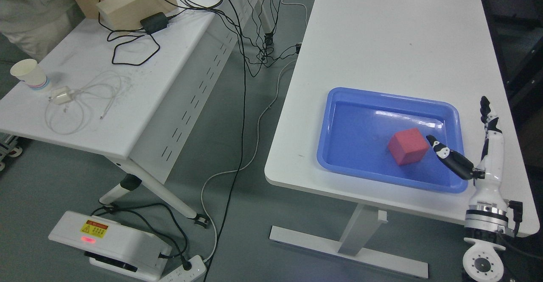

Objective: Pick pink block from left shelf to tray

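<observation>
Reaching in from the lower right, right hand [475,146]: white and black segmented shell, fingers [450,157] spread and straight, holding nothing; one dark finger angles over the tray's near-right rim, its tip just beside the block, contact not clear; another points up, away over the table.

Pink block [408,146]: matte cube, reddish-pink, sharp edges, resting flat inside the tray, right of centre.

Tray [339,104]: blue glossy plastic, rectangular, rounded corners, raised rim; sits near the front edge of the table.

Table [382,32]: smooth white top, white pedestal leg and foot.

Second table [140,91], left, well apart: white, perforated front panel. Carries a paper cup [29,74], a white charger with coiled thin cable [63,97], a black adapter [153,22] with looped black leads, a pale wooden box [133,4].

Floor [51,180]: grey; trailing cables between the tables, a white device with yellow label [108,241], a power strip [186,271].

Person's sleeve [29,15], upper left corner.
</observation>
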### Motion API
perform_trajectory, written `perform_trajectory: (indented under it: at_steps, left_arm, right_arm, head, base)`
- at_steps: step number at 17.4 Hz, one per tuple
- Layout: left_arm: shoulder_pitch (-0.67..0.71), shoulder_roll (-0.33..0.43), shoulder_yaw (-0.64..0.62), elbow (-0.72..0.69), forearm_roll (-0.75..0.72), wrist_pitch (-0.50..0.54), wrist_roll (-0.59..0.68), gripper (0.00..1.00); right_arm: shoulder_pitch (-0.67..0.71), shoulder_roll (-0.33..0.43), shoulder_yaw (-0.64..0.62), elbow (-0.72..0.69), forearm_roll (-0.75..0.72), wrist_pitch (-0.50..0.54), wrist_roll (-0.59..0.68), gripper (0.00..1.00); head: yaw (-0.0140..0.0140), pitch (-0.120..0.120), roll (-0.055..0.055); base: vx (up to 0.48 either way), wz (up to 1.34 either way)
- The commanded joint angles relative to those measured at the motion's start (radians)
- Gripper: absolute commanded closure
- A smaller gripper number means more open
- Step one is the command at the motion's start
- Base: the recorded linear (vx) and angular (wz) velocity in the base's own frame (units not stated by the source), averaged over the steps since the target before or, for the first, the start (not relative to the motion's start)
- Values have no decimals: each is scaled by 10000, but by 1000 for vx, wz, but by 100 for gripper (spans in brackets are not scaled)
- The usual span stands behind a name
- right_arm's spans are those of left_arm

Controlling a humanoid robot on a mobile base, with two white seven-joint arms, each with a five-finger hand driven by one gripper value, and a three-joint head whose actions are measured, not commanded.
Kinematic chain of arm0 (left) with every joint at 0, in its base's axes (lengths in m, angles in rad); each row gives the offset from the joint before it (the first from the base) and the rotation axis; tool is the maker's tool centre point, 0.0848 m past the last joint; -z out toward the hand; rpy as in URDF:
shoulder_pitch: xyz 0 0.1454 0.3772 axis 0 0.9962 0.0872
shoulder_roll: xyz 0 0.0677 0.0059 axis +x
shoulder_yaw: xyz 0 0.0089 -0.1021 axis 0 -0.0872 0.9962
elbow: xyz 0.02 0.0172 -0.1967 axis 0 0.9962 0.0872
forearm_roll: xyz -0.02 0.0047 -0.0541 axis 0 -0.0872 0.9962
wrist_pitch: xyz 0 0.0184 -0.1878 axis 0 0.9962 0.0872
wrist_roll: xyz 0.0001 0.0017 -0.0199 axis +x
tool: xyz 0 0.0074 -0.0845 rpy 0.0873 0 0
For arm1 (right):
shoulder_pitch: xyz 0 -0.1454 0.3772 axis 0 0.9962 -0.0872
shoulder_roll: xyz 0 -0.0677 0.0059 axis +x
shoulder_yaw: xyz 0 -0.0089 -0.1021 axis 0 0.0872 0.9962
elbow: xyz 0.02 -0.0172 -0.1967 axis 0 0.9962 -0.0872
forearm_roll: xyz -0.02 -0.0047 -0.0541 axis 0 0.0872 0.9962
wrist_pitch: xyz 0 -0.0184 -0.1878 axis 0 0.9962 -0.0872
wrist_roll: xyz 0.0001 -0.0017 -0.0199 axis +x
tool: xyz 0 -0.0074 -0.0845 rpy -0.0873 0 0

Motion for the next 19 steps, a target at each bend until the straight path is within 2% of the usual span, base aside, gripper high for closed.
perform_trajectory:
  at_steps: [1,3,7,10,14,19]
  left_arm:
    - [-307,175,-1,-175,-15,-5,-4,0]
    - [-307,175,-1,-175,-15,-5,-4,0]
    - [-307,175,-1,-175,-15,-5,-4,0]
    - [-307,175,-1,-175,-15,-5,-4,0]
    - [-307,175,-1,-175,-15,-5,-4,0]
    - [-307,175,-1,-175,-15,-5,-4,0]
  right_arm:
    - [-7,-175,-444,-60,-1462,923,597,0]
    - [-7,-175,-444,-45,-1616,1462,1074,0]
    - [-7,-175,-444,1,-1616,2137,1122,0]
    - [-7,-175,-383,32,-1616,2185,1183,0]
    - [70,-175,-321,47,-1616,2154,2225,0]
    - [70,-175,-198,32,-1632,2154,2242,0]
  head:
    - [0,0,0]
    - [0,0,0]
    - [0,0,0]
    - [0,0,0]
    - [0,0,0]
    - [0,0,0]
  base:
    - [-163,64]
    - [-200,40]
    - [-209,-224]
    - [-222,-495]
    - [-256,-236]
    - [-182,22]
